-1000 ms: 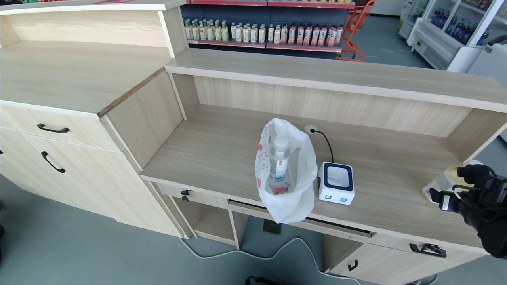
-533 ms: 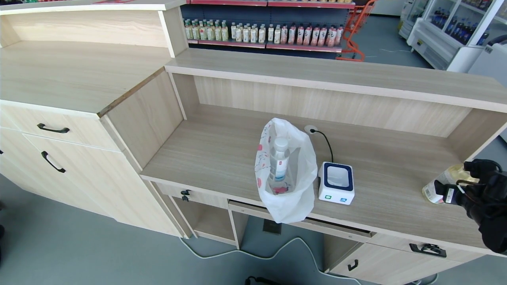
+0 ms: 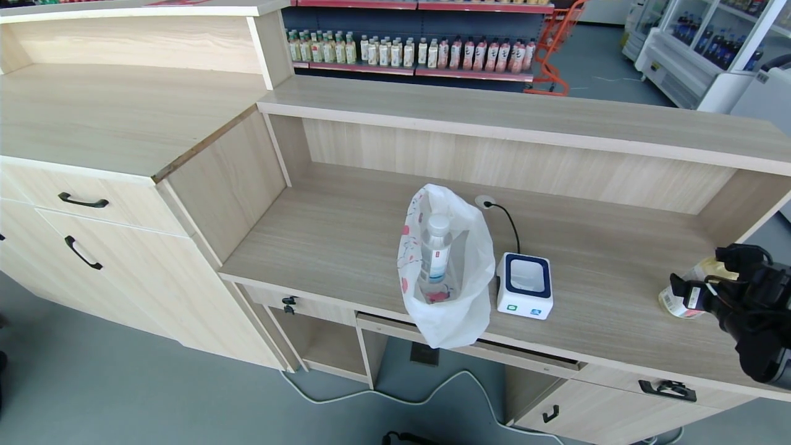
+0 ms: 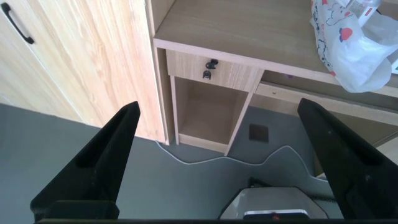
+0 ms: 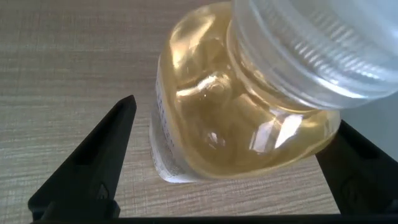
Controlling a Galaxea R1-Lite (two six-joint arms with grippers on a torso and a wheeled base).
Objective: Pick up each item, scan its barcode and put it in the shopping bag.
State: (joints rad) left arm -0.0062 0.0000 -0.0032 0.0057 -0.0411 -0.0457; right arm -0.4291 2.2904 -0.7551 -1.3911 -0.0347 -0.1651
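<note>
Near the surface's point(image 3: 609, 262) right edge, a tilted bottle point(image 3: 678, 301) of yellow liquid is between the open fingers of the right gripper point(image 3: 701, 273), cap towards its wrist.

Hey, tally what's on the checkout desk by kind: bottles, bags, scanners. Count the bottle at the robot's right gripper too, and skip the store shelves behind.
Bottles: 2 (clear bottle standing in the bag, amber-liquid bottle at the right gripper)
Shopping bag: 1
Barcode scanner: 1
Total: 4
</note>
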